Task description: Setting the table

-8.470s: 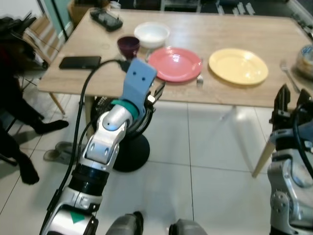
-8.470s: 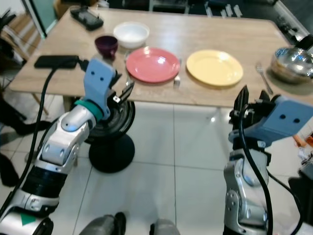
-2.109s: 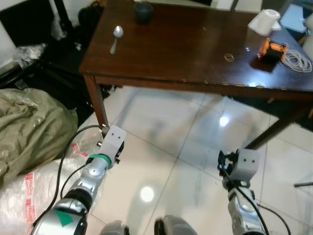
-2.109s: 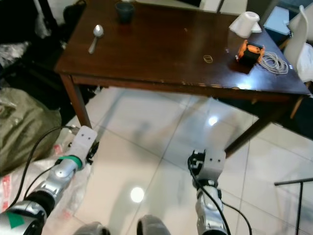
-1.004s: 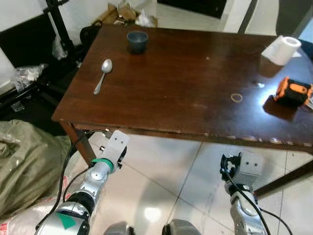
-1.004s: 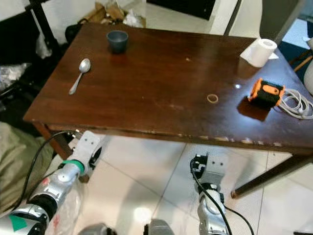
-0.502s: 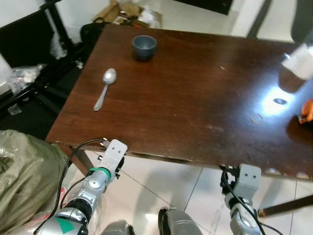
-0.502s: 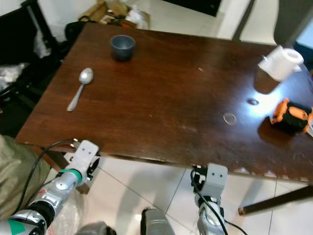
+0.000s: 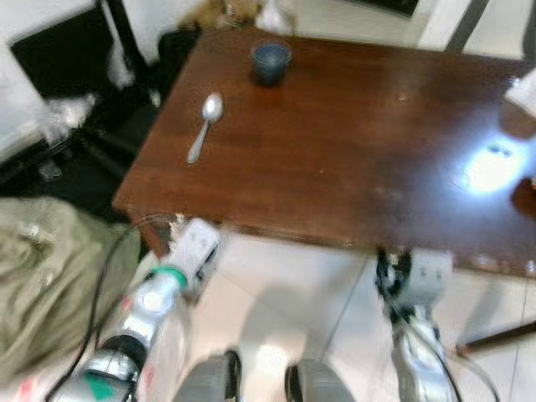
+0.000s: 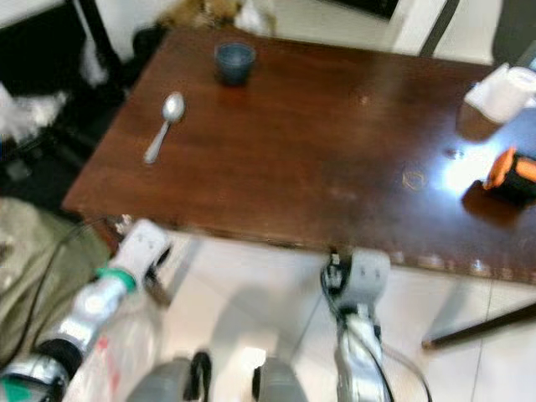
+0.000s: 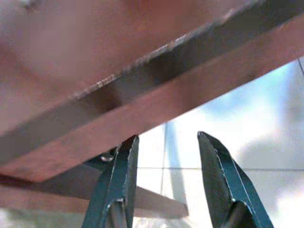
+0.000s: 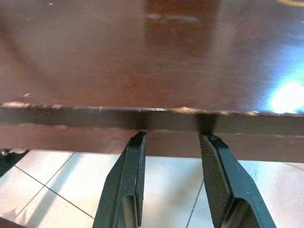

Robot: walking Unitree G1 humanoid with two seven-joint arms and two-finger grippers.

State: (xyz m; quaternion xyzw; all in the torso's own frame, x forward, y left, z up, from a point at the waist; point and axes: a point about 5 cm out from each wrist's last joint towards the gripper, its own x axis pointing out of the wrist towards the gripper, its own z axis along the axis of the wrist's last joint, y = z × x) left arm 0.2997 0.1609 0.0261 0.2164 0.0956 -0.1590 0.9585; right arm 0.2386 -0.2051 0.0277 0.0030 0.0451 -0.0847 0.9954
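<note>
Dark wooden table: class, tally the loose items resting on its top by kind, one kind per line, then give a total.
On the table:
Spoon: 1
Dark blue cup: 1
White paper roll: 1
Orange and black tape measure: 1
Small ring: 1
Total: 5

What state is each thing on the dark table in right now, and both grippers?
spoon: lying flat near the table's left edge, bowl end away from the robot.
blue cup: upright at the far side; contents cannot be told.
paper roll: standing on end at the right.
orange tool: resting on the table's right.
left gripper: open, empty, below the table edge.
right gripper: open, empty, at the table edge.
</note>
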